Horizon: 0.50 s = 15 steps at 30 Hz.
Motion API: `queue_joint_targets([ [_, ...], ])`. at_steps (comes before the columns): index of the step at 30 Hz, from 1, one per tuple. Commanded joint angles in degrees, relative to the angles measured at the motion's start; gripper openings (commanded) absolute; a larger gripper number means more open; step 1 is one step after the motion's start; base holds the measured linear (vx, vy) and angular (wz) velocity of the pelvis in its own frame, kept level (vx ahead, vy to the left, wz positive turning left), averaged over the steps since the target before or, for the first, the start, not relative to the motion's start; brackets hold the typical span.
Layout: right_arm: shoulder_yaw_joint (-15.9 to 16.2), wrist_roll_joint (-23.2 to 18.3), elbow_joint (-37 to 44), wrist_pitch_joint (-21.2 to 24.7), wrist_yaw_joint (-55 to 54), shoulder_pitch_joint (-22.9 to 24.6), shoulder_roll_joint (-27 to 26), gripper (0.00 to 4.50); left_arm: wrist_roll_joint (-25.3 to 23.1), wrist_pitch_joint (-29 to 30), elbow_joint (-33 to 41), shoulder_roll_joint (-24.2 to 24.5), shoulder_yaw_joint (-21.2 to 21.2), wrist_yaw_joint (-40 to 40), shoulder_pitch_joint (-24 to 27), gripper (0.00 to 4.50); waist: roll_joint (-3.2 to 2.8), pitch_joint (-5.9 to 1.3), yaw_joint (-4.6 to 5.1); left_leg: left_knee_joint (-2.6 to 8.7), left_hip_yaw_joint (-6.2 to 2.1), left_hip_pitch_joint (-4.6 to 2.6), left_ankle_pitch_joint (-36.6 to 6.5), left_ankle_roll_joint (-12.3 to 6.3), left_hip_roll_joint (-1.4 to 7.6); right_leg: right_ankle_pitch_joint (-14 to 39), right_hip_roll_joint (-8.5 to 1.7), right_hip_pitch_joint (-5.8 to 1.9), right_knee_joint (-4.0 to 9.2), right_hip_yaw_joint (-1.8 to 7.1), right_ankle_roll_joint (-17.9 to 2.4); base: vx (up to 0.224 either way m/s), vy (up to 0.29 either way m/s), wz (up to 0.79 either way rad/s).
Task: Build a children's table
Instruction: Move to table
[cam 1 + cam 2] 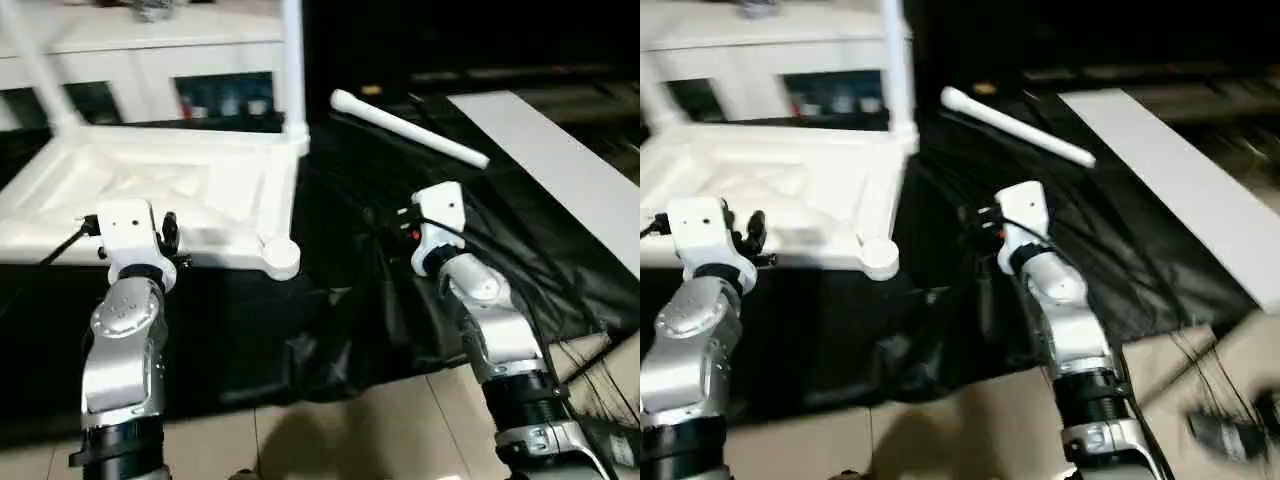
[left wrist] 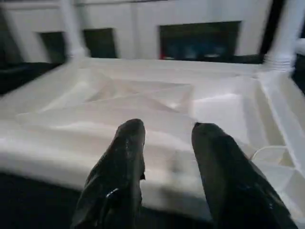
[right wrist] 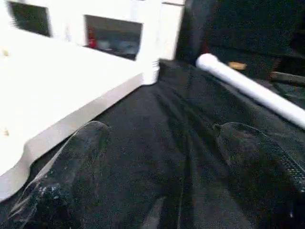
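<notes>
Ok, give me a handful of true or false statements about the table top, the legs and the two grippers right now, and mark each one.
1. The table top lies upside down, ribbed underside facing up. True.
2. All four legs are already fitted. False: two legs stand at the far corners; the near right corner socket is empty.
3. A loose leg lies on the black cloth, to the right of the top. True.
4. The right gripper is clamped on the loose leg. False: its fingers are spread over bare cloth, apart from that leg.
5. The left gripper holds a leg. False: its fingers are apart, with nothing between them, pointing at the top's near edge.
</notes>
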<state>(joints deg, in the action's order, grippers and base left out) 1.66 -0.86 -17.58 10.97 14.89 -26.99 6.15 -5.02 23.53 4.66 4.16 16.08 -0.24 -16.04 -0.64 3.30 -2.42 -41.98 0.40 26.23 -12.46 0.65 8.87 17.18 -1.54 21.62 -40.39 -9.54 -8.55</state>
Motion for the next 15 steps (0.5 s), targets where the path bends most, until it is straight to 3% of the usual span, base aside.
queue_joint_targets([
  [1, 1.34, -0.18, 0.62, 2.14, 0.9, -0.77, -0.86, 3.96, -0.53, 0.25, -0.16, -0.03, -0.02, 1.27, 0.4, 1.94, 1.34, -1.54, -1.46, -7.32, 7.23, 0.38, -11.12, -4.69, -1.03, 29.66, -12.02, -2.83, 14.11, 1.74, -9.77, -0.024, -0.23, 0.43],
  [2, 2.02, 0.08, 1.41, 2.86, 1.62, -0.29, -0.92, 3.96, -0.95, -0.45, 0.13, 0.14, -0.51, 1.91, 0.63, 1.94, 1.4, -2.09, -1.42, -6.66, 7.6, -0.5, -12.74, -4.46, 0.05, 29.26, -13.04, -3.27, 13.81, 1.27, -8.12, -0.024, -0.23, 0.43],
  [3, 2.02, 0.08, 1.41, 2.86, 1.62, -0.29, -0.92, 3.96, -0.95, -0.45, 0.13, 0.14, -0.51, 1.91, 0.63, 1.94, 0.11, -3.51, -1.68, -1.98, 7.16, -1.03, -14.46, -5.93, 2.47, 22.98, -13.44, -6.51, 13.51, 0.86, -5.0, -0.01, -0.231, 0.55],
  [4, 2.08, -0.2, 1.73, 3.43, 2.09, 0.02, -0.97, 3.96, -1.17, -0.27, 0.62, -0.14, -0.65, 2.55, 0.74, 1.94, -2.28, -4.7, -1.81, 5.18, 3.05, -4.14, -7.42, -8.57, 7.53, 9.1, -8.68, -7.37, 11.88, -3.72, 1.51, 0.012, -0.241, 0.67],
  [5, 2.08, -0.32, 1.8, 3.62, 2.13, 0.14, -0.87, 3.96, -1.54, -0.36, 0.92, -0.22, -0.83, 3.01, 0.87, 1.94, -3.53, -5.51, -1.11, 9.73, -4.38, -7.95, -3.3, -14.34, 14.83, 4.49, -4.99, -3.4, 2.99, -3.81, 4.97, 0.012, -0.241, 0.67],
  [6, 2.09, -0.53, 1.72, 3.7, 2.2, 0.22, -0.71, 3.96, -1.41, -0.22, 1.25, -0.49, -0.69, 3.38, 0.99, 1.94, -2.49, -5.07, 0.03, 9.29, -6.8, -10.89, 8.38, -22.5, 15.55, 11.07, -2.74, 4.6, -4.59, 0.79, 4.84, 0.033, -0.25, 0.64],
  [7, 2.1, -0.71, 1.58, 3.69, 2.34, 0.27, -0.54, 3.96, -0.91, 0.03, 1.6, -0.87, -0.34, 3.62, 1.1, 1.94, -1.49, -5.21, 1.47, 7.96, -7.61, -10.88, 17.48, -26.53, 13.8, 11.03, -2.92, 7.12, -6.67, 2.71, 4.49, 0.016, -0.252, 0.62],
  [8, 2.11, -0.76, 1.42, 3.66, 2.42, 0.33, -0.4, 3.96, -0.65, 0.06, 1.84, -0.93, -0.27, 3.79, 1.33, 1.94, -2.35, -4.91, -0.15, 7.17, -8.24, -10.31, 31.65, -32.14, 11.44, 9.05, -3.44, 8.59, -7.39, 5.68, 3.02, 0.016, -0.252, 0.62],
  [9, 2.12, -0.72, 1.31, 3.64, 2.51, 0.35, -0.32, 3.96, -0.74, 0.16, 2.02, -0.86, -0.33, 3.92, 1.61, 1.94, -1.83, -5.01, 0.08, 7.84, -6.91, -8.01, 35.81, -31.34, 6.52, 5.14, -2.05, 7.24, -6.27, 6.58, 2.4, -0.043, -0.277, 0.57],
  [10, 2.1, -0.66, 1.21, 3.7, 2.59, 0.32, -0.32, 3.96, -0.8, 0.09, 2.16, -0.8, -0.43, 4.01, 1.91, 2.12, -1.19, -5.03, -0.3, 7.95, -6.2, -7.2, 33.35, -29.77, 3.93, 3.17, -1.31, 6.35, -4.19, 6.94, 1.03, -0.051, -0.345, 0.59],
  [11, 2.03, -0.7, 1.13, 3.85, 2.64, 0.23, -0.37, 3.96, -0.82, 0.04, 2.35, -0.8, -0.48, 4.14, 2.15, 2.3, 1.06, -4.58, 0.01, 9.25, -5.0, -5.15, 20.67, -26.9, -0.48, -0.62, -1.12, 2.82, 0.82, 7.43, -6.31, -0.051, -0.345, 0.59],
  [12, 1.95, -0.88, 1.24, 4.32, 2.71, 0.05, -0.47, 3.96, -0.94, 0.2, 2.81, -0.75, -0.65, 4.36, 2.47, 2.3, 3.35, -4.58, -0.82, 3.17, -1.22, 0.05, 9.92, -23.78, -5.36, -6.17, -5.3, -2.28, 6.84, 7.7, -21.81, -0.039, -0.373, 0.67],
  [13, 1.9, -0.99, 1.32, 4.6, 2.77, -0.06, -0.54, 3.96, -1.06, 0.41, 3.23, -0.67, -0.82, 4.37, 2.69, 2.3, 4.34, -4.59, -3.35, -7.05, 5.83, 1.35, -6.39, -14.93, -5.38, -3.15, -8.63, -3.71, 10.53, 7.62, -27.66, -0.061, -0.38, 0.61],
  [14, 1.86, -1.07, 1.22, 4.66, 2.79, -0.13, -0.64, 3.96, -1.02, 0.56, 3.48, -0.7, -0.7, 4.54, 2.82, 2.45, 4.07, -3.25, -3.16, -8.07, 7.01, 1.07, -11.21, -7.62, -3.07, 4.59, -10.58, -2.93, 11.0, 4.7, -20.02, -0.061, -0.38, 0.61],
  [15, 1.84, -1.12, 1.16, 4.69, 2.8, -0.17, -0.7, 3.96, -0.99, 0.66, 3.64, -0.72, -0.62, 4.65, 2.91, 2.45, 3.7, -2.94, -2.96, -7.47, 7.48, -0.05, -13.01, -5.91, -1.89, 9.27, -12.4, -2.83, 11.84, 3.76, -16.81, -0.066, -0.383, 0.54],
])
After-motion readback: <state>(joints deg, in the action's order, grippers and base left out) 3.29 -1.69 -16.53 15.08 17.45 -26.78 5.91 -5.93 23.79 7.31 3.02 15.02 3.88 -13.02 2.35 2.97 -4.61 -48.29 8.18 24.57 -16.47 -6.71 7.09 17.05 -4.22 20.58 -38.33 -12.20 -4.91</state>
